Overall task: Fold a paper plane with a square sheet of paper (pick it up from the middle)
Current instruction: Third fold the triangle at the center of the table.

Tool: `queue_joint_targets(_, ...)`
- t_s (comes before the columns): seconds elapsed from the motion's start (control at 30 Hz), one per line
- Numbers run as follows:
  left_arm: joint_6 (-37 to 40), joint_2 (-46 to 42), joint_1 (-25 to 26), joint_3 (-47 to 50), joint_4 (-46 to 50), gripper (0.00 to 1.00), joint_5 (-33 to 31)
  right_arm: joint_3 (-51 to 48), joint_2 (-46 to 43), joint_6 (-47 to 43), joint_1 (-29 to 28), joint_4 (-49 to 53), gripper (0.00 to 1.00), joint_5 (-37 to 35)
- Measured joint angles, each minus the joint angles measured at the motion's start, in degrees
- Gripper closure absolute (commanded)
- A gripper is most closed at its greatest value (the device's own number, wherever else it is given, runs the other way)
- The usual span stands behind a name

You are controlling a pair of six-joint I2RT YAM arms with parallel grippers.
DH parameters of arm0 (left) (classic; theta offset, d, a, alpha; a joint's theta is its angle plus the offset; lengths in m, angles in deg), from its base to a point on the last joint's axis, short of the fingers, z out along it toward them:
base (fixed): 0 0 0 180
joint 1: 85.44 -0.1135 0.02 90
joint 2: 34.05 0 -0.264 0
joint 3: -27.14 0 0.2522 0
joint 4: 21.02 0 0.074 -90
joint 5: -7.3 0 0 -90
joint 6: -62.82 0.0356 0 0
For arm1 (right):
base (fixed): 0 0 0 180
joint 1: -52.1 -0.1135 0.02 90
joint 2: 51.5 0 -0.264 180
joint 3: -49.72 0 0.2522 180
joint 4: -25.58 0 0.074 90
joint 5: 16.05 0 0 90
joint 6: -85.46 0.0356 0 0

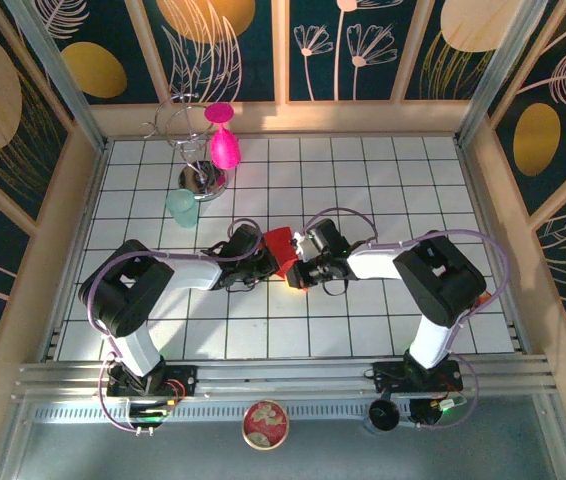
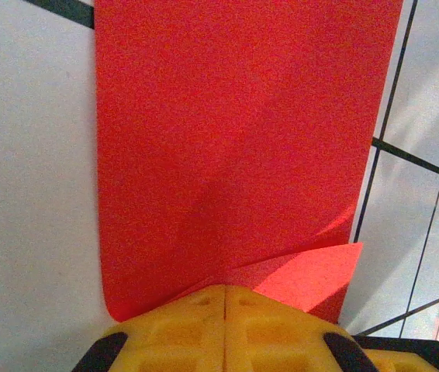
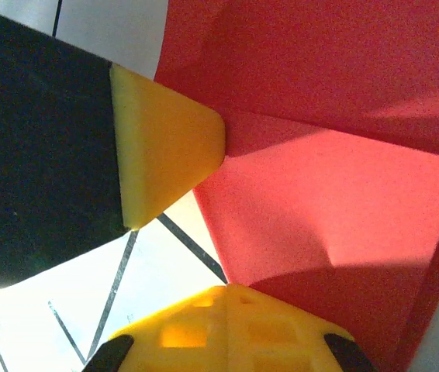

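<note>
The square sheet of paper [image 1: 279,243] is bright red, creased, and lifted at the table's middle between both grippers. In the left wrist view the paper [image 2: 235,139] stretches away from my left gripper [image 2: 226,288], whose yellow jaws are shut on its near edge beside a folded flap [image 2: 305,275]. My right gripper [image 3: 227,288] is shut on a corner of the paper [image 3: 320,209]. The left gripper's yellow finger [image 3: 165,155] pinches the paper close by. From above, the left gripper [image 1: 266,258] and right gripper [image 1: 298,268] nearly touch. The paper is not yet a finished paper plane.
A magenta goblet [image 1: 224,143], a wire stand on a metal base [image 1: 201,180] and a teal cup [image 1: 182,208] stand at the back left. A round dish [image 1: 265,423] lies in front of the rail. Wooden walls [image 1: 78,190] ring the tiled table [image 1: 383,180].
</note>
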Motion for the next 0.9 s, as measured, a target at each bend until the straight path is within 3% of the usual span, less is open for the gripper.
queue_joint_targets(0.37, 0.59, 0.0, 0.22, -0.26, 0.48, 0.94, -0.48, -12.24, -7.67, 1.97, 3.39, -7.61, 0.95, 3.02)
queue_joint_targets(0.53, 0.79, 0.0, 0.22, -0.59, 1.05, 0.94, -0.55, -16.59, -13.14, 3.78, 3.89, -5.92, 0.95, 2.73)
queue_joint_targets(0.7, 1.05, 0.04, 0.2, -1.18, 2.03, 0.94, -0.83, -14.91, -17.38, 5.9, 3.04, -3.65, 0.92, 1.42)
queue_joint_targets(0.9, 1.22, 0.04, 0.2, -1.46, 2.58, 0.94, -0.94, -6.91, -12.33, 7.41, 0.13, -3.74, 0.95, -1.84)
